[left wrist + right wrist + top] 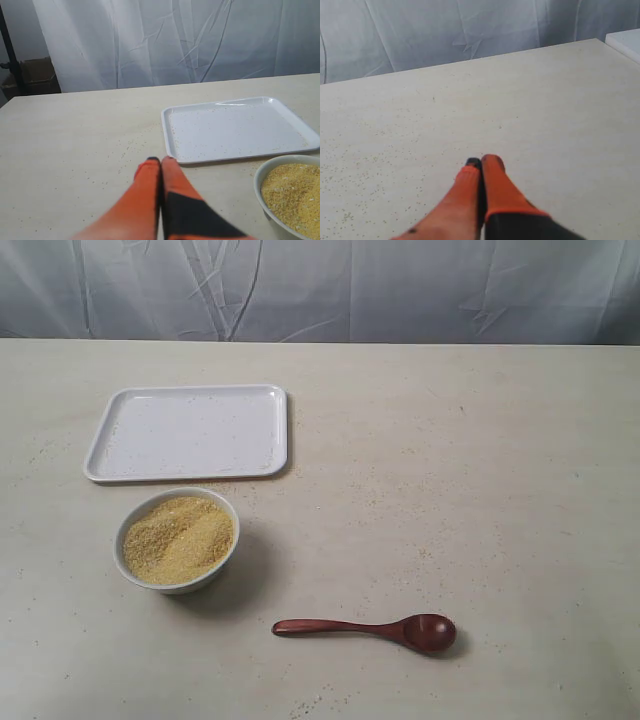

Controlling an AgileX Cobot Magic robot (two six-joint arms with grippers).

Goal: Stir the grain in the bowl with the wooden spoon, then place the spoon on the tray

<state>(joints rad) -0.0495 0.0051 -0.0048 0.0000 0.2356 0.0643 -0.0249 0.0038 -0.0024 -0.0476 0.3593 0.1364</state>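
Nearest to us, the wooden spoon [370,628] lies flat on the table [470,490], out in the open, scoop end to the right and nothing crowding it. Left and a bit further back we've got the bowl [200,585], heaped with grain [178,538]. Just behind it sits the tray [190,432], bare apart from a few specks. Loose grains dot the tabletop, and a white curtain [400,290] hangs at the back. The left gripper [160,159] and right gripper [482,160] both have their jaws pressed together on nothing, over bare table. The left wrist view cuts the bowl off, and the right wrist view catches only a tray corner.
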